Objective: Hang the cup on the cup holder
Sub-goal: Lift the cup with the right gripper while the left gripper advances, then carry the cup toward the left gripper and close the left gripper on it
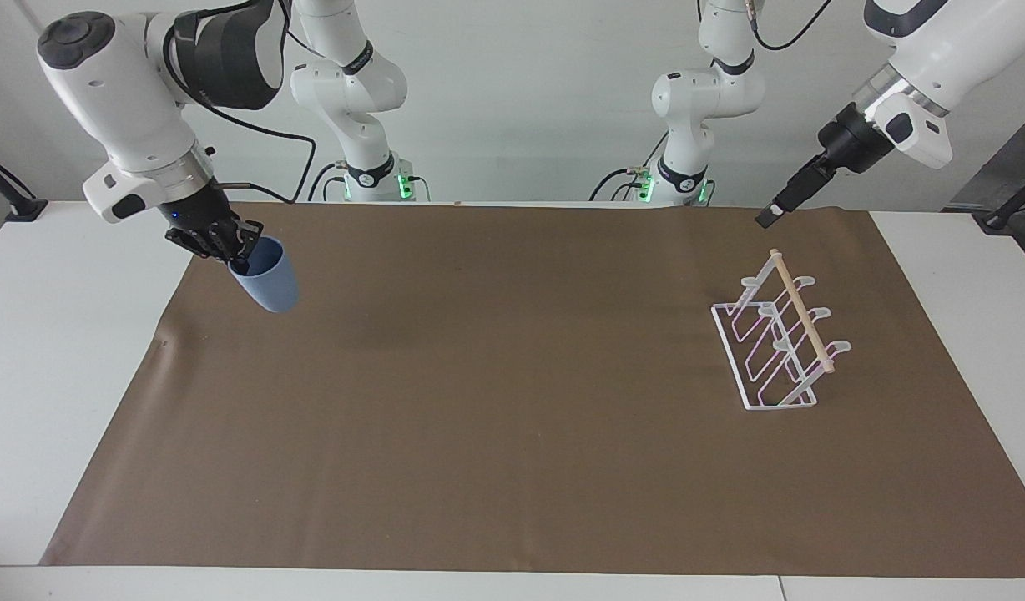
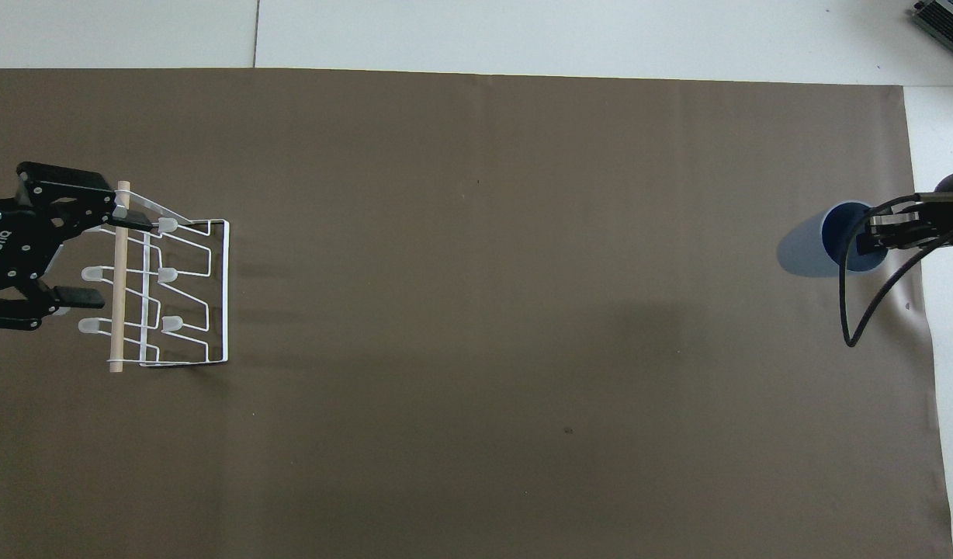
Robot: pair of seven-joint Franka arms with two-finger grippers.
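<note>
Right gripper (image 1: 244,244) is pinching the cup (image 1: 269,276) by its rim, one finger inside the mouth and one outside, and is carrying it clear of the brown mat (image 1: 496,434) above the right arm's end of the table. Hanging tilted, the cup is pointing its mouth up toward the wrist and its base down and toward the middle of the table. Its long axis is lying slanted, not upright.

At the left arm's end of the mat, well apart from the cup, the cup holder (image 1: 775,334) is standing with its wooden rod (image 1: 802,312) running away from the robots. Judging from this, the carry has to cross nearly the whole mat.

Left gripper (image 2: 65,256) is hovering open above the table just beside the holder, its fingers spread, gripping nothing.
</note>
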